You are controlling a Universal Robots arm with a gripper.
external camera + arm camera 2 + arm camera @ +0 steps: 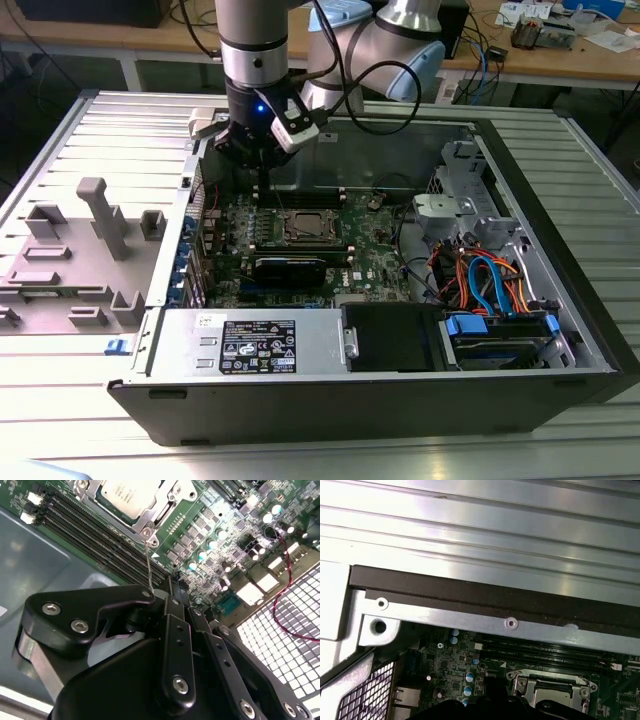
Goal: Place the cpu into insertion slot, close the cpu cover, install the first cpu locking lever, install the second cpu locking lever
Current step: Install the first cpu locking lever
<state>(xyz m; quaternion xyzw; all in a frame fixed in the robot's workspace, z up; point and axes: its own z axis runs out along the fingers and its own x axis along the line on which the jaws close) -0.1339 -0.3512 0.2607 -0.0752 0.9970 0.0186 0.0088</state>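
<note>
In the exterior view the pincer [262, 160], seemingly clenched on the thin locking lever [148, 565], hovers at eleven o'clock from the insertion slot [309, 226], where the cpu [131, 494] sits under its closed cpu cover [165, 502].

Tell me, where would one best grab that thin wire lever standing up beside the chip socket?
Probably near its free upper end. The locking lever is a thin wire rising from the corner of the cpu cover, so I'd pinch across the wire from above, clear of the memory slots alongside.
</note>
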